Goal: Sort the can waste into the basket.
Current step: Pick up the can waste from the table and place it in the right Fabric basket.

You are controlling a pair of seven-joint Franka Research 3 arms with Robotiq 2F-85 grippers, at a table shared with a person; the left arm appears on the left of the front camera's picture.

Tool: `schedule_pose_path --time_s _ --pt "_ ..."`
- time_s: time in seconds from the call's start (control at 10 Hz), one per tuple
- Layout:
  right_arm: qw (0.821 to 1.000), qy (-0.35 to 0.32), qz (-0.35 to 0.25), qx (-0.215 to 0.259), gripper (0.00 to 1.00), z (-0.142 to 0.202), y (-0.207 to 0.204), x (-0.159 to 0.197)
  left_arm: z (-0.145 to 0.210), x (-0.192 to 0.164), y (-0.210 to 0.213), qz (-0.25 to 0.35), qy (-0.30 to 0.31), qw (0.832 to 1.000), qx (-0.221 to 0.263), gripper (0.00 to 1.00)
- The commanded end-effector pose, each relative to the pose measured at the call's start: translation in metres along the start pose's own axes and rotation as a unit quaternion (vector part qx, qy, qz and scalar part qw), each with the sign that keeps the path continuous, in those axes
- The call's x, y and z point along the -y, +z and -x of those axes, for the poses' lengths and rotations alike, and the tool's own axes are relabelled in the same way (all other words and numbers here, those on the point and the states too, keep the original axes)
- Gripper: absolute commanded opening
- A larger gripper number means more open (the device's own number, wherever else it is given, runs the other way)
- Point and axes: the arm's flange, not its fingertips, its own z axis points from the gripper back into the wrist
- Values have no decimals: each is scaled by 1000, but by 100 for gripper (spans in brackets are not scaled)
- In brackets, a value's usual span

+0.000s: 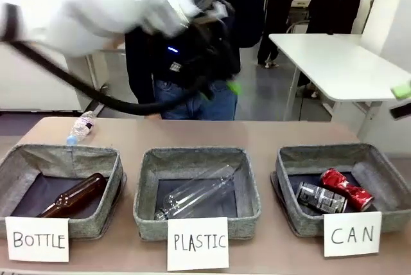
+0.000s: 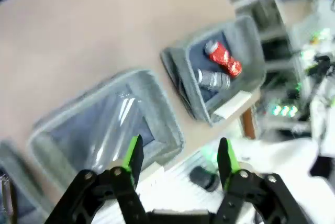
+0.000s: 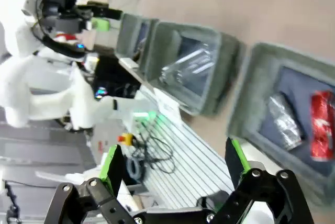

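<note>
**Both cans in the CAN basket, end effectors released above**

The red can (image 1: 347,189) and the dark grey can (image 1: 320,198) lie side by side, touching, inside the basket (image 1: 297,159) behind the "CAN" card (image 1: 352,234), at the right end of the tabletop (image 1: 270,132).

The left end effector (image 1: 220,90) hangs high over the far edge of the tabletop, behind the "PLASTIC" basket (image 1: 192,156). It is well apart from the cans, up and to their left. Its fingers stand apart with nothing between them.

The right end effector (image 3: 172,148) is spread wide and empty. In its wrist view the cans lie beyond its right finger, well apart from it.

A clear plastic bottle (image 1: 196,195) lies in the "PLASTIC" basket and a brown glass bottle (image 1: 74,196) in the "BOTTLE" basket (image 1: 64,153).
</note>
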Motion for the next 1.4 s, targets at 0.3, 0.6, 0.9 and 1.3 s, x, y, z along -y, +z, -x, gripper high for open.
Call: schedule_pose_path --time_s 0.3,0.6,0.9,1.3 --pt "994 -50 -94 6 100 -44 -70 1 138 -168 198 171 146 967 119 74" --pt "994 -65 -68 60 100 -68 -54 -1 200 -274 255 249 172 935 183 74" --pt "994 -45 -96 19 100 -47 -67 5 184 -209 244 221 153 951 153 74" --pt "994 -45 -96 19 100 -47 -67 5 184 -209 244 221 153 951 153 74"
